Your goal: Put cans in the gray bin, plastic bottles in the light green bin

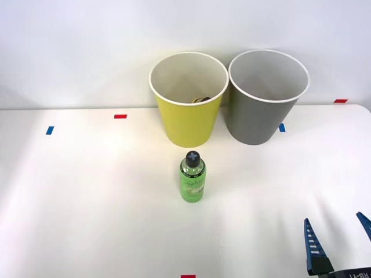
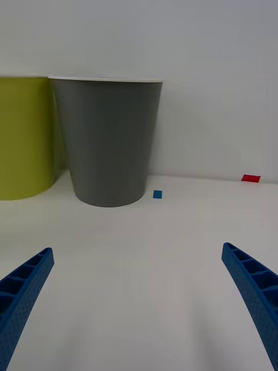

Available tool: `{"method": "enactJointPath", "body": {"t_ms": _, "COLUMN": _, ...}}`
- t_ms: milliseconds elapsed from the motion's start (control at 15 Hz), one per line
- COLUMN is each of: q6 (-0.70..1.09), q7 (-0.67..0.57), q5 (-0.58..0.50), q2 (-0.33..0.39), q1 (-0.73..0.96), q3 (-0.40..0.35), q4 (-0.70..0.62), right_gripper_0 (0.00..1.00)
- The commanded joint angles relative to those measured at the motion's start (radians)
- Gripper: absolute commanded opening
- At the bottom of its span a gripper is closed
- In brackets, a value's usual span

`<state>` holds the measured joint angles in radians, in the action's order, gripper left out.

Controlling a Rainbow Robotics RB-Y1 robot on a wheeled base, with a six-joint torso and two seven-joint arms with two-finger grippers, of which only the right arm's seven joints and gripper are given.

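1. Right gripper [image 1: 338, 243]: blue ribbed fingers spread wide apart, nothing between them; low over the table [image 1: 87, 202] at the near right corner of the front view. In the wrist view the gripper [image 2: 139, 301] faces the gray bin [image 2: 107, 142] head-on.
2. Green plastic bottle [image 1: 192, 176]: upright, long axis vertical, at mid-table just in front of the light green bin [image 1: 188, 101]. It lies to the gripper's left and farther from the robot, well apart from it. The right arm is the working one, so the reach likely calls for a move leftward and forward, with the fingers closing on the body from the sides.
3. Bottle, appearance: clear green body, green label, dark cap with a pale cross; small beside the bins.
4. Light green bin: yellow-green wall, white rim, pale inside; something dark-capped shows low inside, too hidden to name.
5. Gray bin: just right of the green one, nearly touching; nothing seen inside.
6. Judgement: bottle not yet grasped; it belongs in the light green bin directly behind it.
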<state>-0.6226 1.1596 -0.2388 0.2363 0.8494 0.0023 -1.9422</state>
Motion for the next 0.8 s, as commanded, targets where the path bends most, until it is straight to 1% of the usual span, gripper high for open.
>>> {"method": "enactJointPath", "body": {"t_ms": 67, "q6": 0.006, "q7": 0.0, "q5": -0.01, "q2": 0.0, "q1": -0.001, "q3": 0.001, "q4": -0.001, "right_gripper_0": 1.0}}
{"method": "enactJointPath", "body": {"t_ms": 267, "q6": 0.015, "q7": 0.0, "q5": -0.014, "q2": -0.002, "q1": -0.004, "q3": 0.005, "q4": 0.0, "right_gripper_0": 1.0}}
{"method": "enactJointPath", "body": {"t_ms": 400, "q6": 0.055, "q7": 0.003, "q5": -0.02, "q2": 0.0, "q1": -0.015, "q3": 0.004, "q4": 0.0, "right_gripper_0": 1.0}}
{"method": "enactJointPath", "body": {"t_ms": 533, "q6": 0.06, "q7": 0.0, "q5": -0.073, "q2": -0.045, "q1": -0.018, "q3": -0.005, "q4": 0.003, "right_gripper_0": 1.0}}
{"method": "enactJointPath", "body": {"t_ms": 667, "q6": 0.044, "q7": 0.006, "q5": -0.093, "q2": -0.097, "q1": -0.012, "q3": 0.001, "q4": 0.003, "right_gripper_0": 1.0}}
{"method": "enactJointPath", "body": {"t_ms": 800, "q6": 0.011, "q7": -0.006, "q5": -0.154, "q2": -0.132, "q1": -0.012, "q3": 0.004, "q4": 0.012, "right_gripper_0": 1.0}}
